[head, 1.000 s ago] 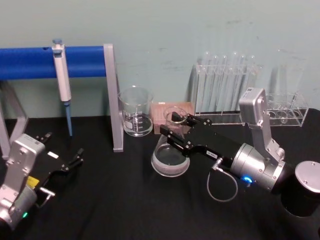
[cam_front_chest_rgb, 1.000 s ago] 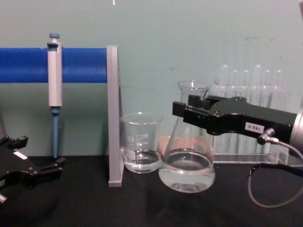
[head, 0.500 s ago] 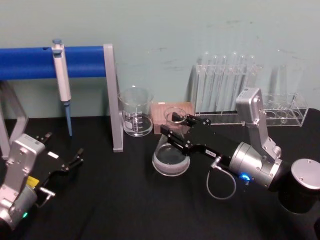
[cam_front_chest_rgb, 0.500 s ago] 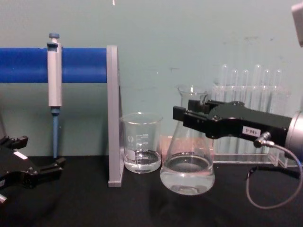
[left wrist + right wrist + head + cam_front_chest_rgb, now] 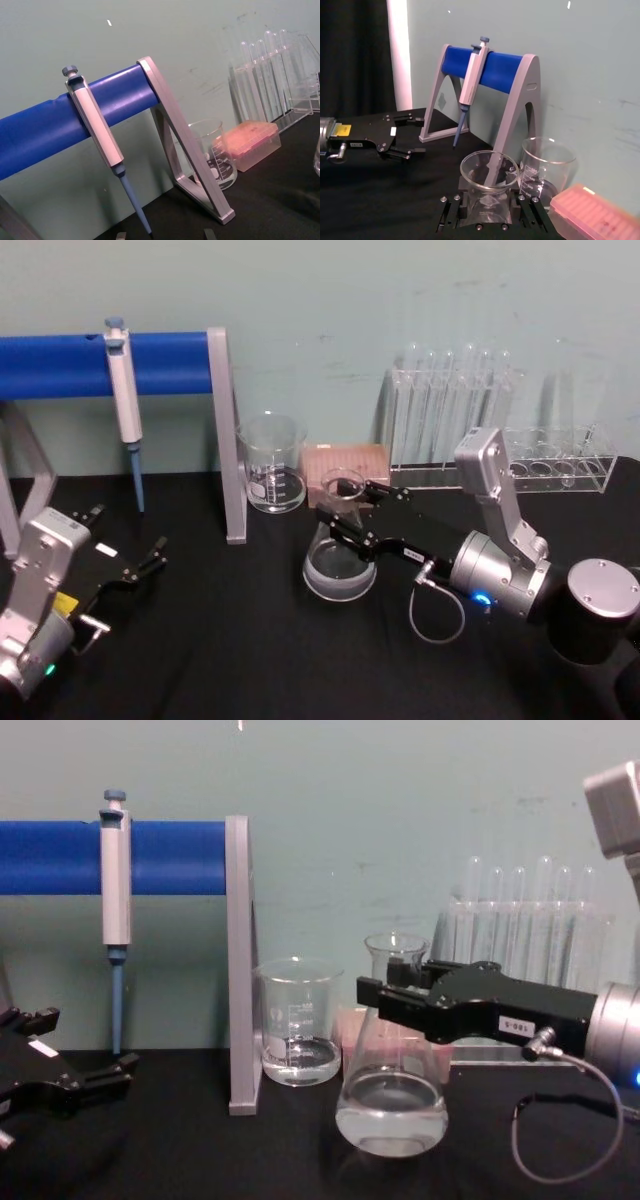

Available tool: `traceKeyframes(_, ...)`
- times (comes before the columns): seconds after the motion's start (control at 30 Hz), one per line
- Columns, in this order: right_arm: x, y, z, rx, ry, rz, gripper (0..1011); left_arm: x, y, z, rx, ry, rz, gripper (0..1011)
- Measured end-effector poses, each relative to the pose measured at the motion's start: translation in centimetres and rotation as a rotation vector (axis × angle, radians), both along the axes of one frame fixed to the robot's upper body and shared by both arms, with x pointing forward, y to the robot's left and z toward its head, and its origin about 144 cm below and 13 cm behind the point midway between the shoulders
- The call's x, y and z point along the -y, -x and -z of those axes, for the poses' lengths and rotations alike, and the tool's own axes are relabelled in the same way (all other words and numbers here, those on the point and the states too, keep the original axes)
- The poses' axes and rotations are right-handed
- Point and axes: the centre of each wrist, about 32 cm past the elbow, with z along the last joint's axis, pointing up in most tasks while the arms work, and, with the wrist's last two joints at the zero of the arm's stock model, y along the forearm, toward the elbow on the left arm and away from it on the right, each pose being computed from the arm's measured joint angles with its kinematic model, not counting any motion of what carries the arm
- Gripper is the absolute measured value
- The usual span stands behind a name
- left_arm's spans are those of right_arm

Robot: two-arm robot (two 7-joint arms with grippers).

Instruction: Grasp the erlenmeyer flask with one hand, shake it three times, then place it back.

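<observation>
The right gripper (image 5: 341, 508) is clamped round the neck of the flask (image 5: 340, 568). The flask is held upright near the middle of the bench (image 5: 230, 640), just in front of the beaker (image 5: 271, 468) and the pink box (image 5: 346, 458). Its base does not touch the black top. A little clear liquid lies in it. The left gripper (image 5: 128, 538) is by the bench's front left corner, fingers spread, holding nothing.
</observation>
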Motion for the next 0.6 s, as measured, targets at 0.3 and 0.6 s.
traceKeyframes(0.3,-0.1,-0.5,0.9,-0.011,0.010,-0.012,458,0.0,0.0,0.0,0.000,0.000,0.000,1001)
traceKeyframes(0.6,-0.3,-0.7,1.5,-0.024,0.005,-0.025,458,0.0,0.0,0.0,0.000,0.000,0.000,1001)
